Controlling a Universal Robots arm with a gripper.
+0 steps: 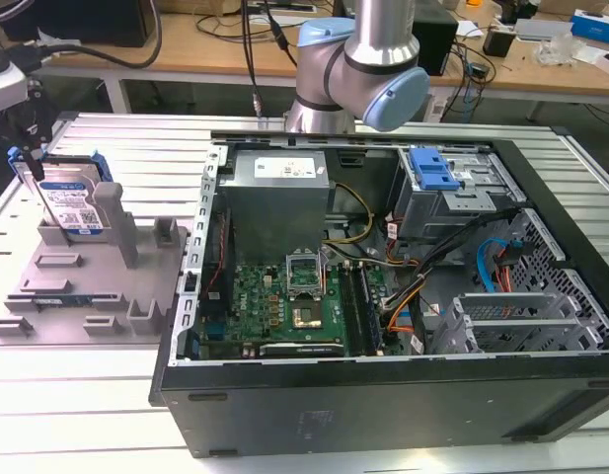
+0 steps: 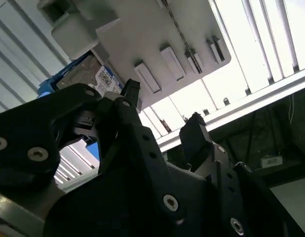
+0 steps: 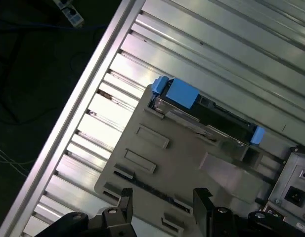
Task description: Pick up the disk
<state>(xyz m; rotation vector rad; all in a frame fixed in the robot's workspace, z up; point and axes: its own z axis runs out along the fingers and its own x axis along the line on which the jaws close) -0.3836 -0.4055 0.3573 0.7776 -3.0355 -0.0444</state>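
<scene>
My arm point(image 1: 373, 39) is a silver tube with pale-blue caps point(image 1: 398, 99) on its joints. On the gripper point(image 2: 163, 107) I see matte black linked plates, silver screws point(image 2: 170, 202) along them, and two blunt black fingers point(image 2: 196, 136).

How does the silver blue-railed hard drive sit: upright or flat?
Upright: the hard drive stands on edge in the grey plastic slotted tray, its label face vertical.

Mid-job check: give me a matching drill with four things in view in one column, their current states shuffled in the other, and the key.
1 disk
2 tray
3 gripper
4 computer case

a open, holding nothing
b side off, circuit board showing
c standing on edge in the tray
d flat on the slatted table

Pairs: 1-c, 2-d, 3-a, 4-b.
</scene>
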